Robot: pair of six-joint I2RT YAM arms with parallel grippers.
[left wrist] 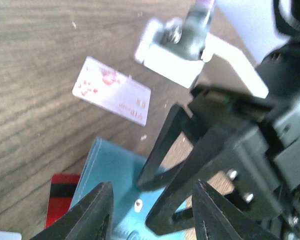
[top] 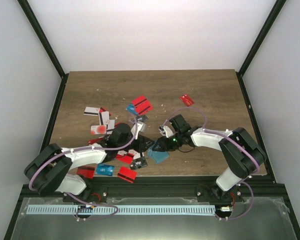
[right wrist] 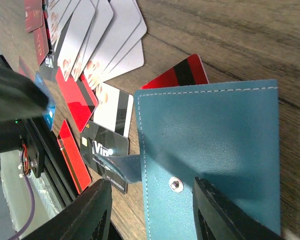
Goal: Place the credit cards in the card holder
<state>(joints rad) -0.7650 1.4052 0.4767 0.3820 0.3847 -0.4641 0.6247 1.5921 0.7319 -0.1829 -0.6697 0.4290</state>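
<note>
Card holder (right wrist: 210, 135), a flat teal wallet of stitched leather-like material with a metal snap (right wrist: 176, 185) and a small strap (right wrist: 121, 167), lies on the wood-grain surface (top: 200, 90) directly beneath the right end effector (right wrist: 152, 196), whose fingers stand spread over it; I cannot tell whether the tips press it. Left end effector (left wrist: 152, 200) hangs just beside the holder, fingers parted and empty, so the step in hand looks like fetching a card, which calls for pinching one thin, slick edge lying flat. Credit cards (right wrist: 100, 40), glossy red, white and smoky dark, lie overlapping beside the holder, and one red striped card (right wrist: 182, 72) is tucked under its edge.
</note>
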